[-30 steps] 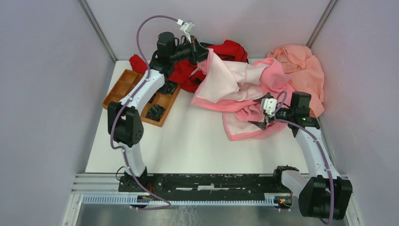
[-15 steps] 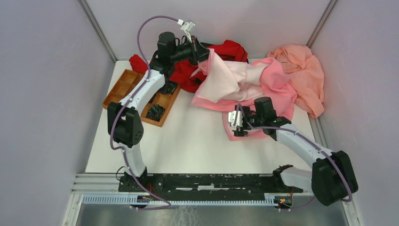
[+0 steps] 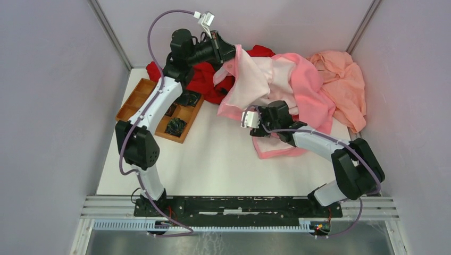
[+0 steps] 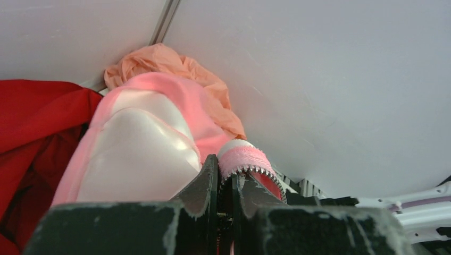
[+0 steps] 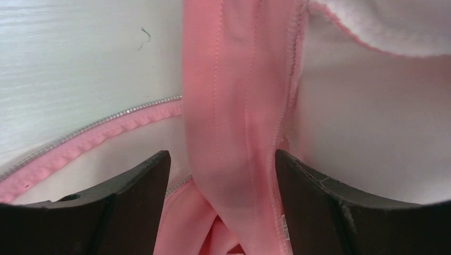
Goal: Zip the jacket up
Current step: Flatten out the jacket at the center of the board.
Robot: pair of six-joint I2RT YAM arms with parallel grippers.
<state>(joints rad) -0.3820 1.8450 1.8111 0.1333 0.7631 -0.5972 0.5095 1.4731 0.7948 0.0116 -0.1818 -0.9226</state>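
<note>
Left gripper clamped on pink jacket, right gripper wide, astride its seamed band; compartment tray at table left edge, dark items inside

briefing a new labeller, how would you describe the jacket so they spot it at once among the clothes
On the far half of the white table, three garments lie heaped by the back wall. The jacket is the middle one, between the red garment and the peach cloth. It alone is bright pink with pale lining, its toothed zipper edge pinched in the left gripper.
</note>
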